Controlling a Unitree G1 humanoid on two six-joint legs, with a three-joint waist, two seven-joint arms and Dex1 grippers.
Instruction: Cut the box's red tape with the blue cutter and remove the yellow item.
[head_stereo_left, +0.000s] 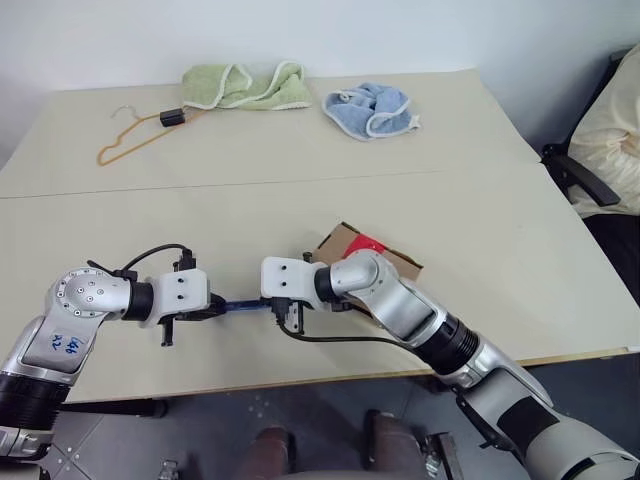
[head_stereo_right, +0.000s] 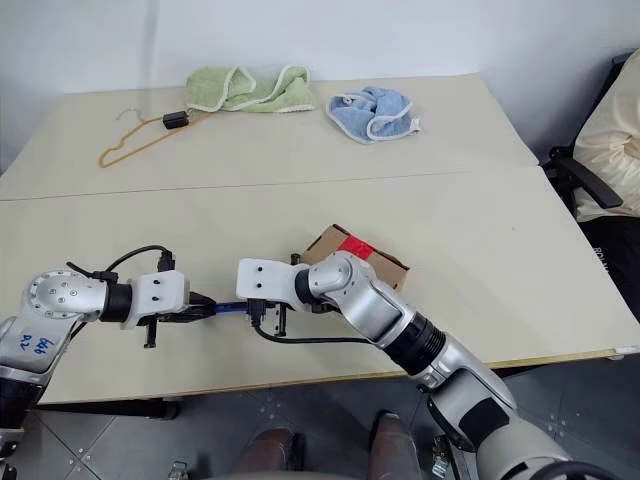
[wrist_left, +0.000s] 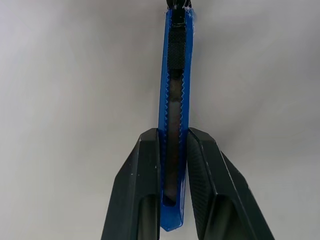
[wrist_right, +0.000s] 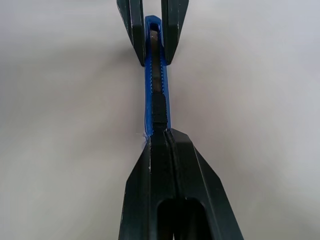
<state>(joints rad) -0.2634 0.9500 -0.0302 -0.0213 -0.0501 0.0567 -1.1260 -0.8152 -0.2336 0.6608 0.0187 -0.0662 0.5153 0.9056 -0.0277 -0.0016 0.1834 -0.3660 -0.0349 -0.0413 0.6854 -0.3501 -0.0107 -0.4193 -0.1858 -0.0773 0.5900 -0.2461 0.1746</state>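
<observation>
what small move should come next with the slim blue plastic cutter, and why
Probably the right gripper should push the black slider along the blue cutter to extend the blade: the left gripper clamps the body, the shut right fingers sit at the slider, and the red tape is uncut.
</observation>
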